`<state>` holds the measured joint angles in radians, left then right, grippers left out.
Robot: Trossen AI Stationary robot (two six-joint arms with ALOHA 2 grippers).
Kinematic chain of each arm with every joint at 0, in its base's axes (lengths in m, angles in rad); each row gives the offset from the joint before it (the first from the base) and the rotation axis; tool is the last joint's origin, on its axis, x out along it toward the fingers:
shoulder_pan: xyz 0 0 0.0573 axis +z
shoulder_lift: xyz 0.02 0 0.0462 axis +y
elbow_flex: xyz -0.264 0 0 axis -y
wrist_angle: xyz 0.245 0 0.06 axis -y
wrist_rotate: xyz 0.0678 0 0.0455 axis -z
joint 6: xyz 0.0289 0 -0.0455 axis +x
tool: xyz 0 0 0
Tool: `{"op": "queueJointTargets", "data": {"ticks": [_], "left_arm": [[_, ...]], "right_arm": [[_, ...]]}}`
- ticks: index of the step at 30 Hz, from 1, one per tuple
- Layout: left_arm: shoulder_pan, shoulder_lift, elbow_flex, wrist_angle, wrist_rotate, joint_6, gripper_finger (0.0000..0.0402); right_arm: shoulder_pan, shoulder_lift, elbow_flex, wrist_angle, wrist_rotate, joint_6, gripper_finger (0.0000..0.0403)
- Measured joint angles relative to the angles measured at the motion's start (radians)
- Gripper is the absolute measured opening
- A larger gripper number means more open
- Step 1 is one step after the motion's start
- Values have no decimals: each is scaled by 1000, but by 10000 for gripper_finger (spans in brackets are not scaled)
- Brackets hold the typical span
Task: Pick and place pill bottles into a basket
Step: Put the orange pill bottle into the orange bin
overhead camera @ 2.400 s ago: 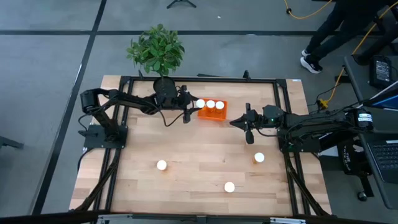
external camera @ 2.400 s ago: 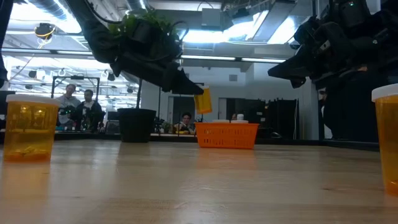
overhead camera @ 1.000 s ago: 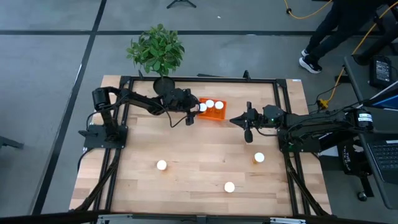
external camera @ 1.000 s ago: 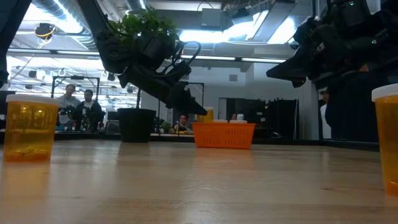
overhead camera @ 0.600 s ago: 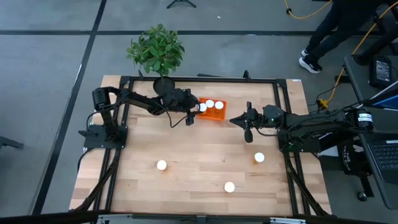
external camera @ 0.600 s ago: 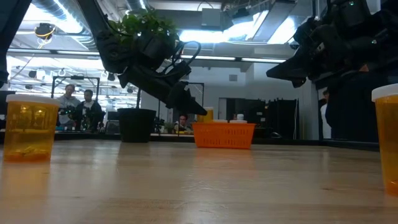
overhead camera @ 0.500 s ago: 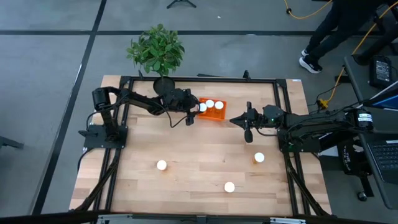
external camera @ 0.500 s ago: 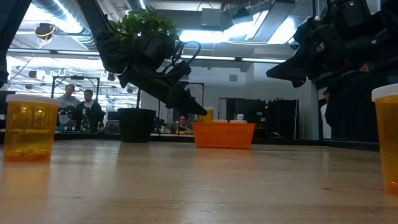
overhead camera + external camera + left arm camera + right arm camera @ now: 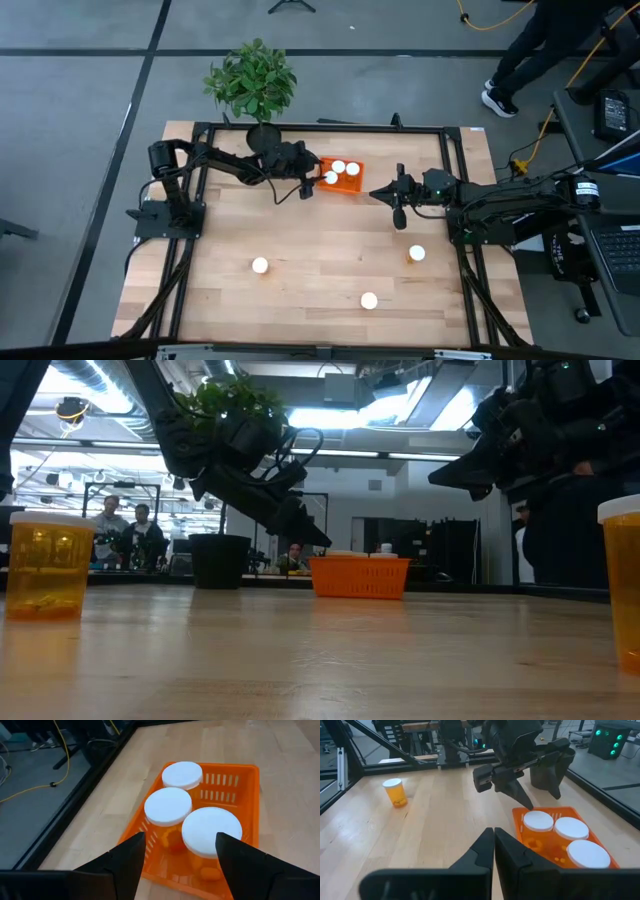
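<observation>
1. Looking down in the high view, the basket (image 9: 341, 176) sits near the far edge of the worktop (image 9: 320, 270) with three white-capped pill bottles inside. The left gripper (image 9: 304, 180) hangs just beside its left end, and the right gripper (image 9: 389, 197) waits well apart to its right. Three loose pill bottles (image 9: 260, 265) stand upright on the near half, white caps up.

2. In the low view, the left gripper (image 9: 305, 528) hangs tilted just left of the basket (image 9: 360, 576), above rim height. One loose bottle (image 9: 40, 565) stands upright near the camera at left.

3. In the left wrist view, the left jaws stand wide apart and empty. The basket (image 9: 249, 809) lies ahead between the fingers (image 9: 127, 860), its long axis running away from them. Its three bottles (image 9: 168, 812) stand upright, probably touching.

4. In the right wrist view, the right jaws are closed together with nothing in them. The basket (image 9: 532, 842) lies beyond them.
</observation>
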<state>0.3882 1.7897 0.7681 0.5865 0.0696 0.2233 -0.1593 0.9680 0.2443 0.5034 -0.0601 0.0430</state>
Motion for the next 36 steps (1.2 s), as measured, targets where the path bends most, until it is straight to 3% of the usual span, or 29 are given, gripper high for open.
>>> {"op": "queueJointTargets", "data": {"ticks": [5, 11, 17, 23, 33, 36], "left_arm": [[-11, -15, -1, 20, 15, -1, 235], [-61, -60, 7, 23, 115, 20, 231], [-102, -56, 13, 23, 103, 59, 201], [-114, -55, 13, 23, 5, 26, 156], [-116, -48, 32, 15, 27, 23, 18], [-116, -13, 72, -23, 39, 17, 5]], "right_arm": [[0, 0, 0, 0, 0, 0, 18], [0, 0, 0, 2, 0, 0, 18], [0, 0, 0, 2, 0, -1, 18], [0, 0, 0, 7, 0, -2, 18], [0, 0, 0, 22, 1, -32, 18], [0, 0, 0, 28, 22, -48, 18]]}}
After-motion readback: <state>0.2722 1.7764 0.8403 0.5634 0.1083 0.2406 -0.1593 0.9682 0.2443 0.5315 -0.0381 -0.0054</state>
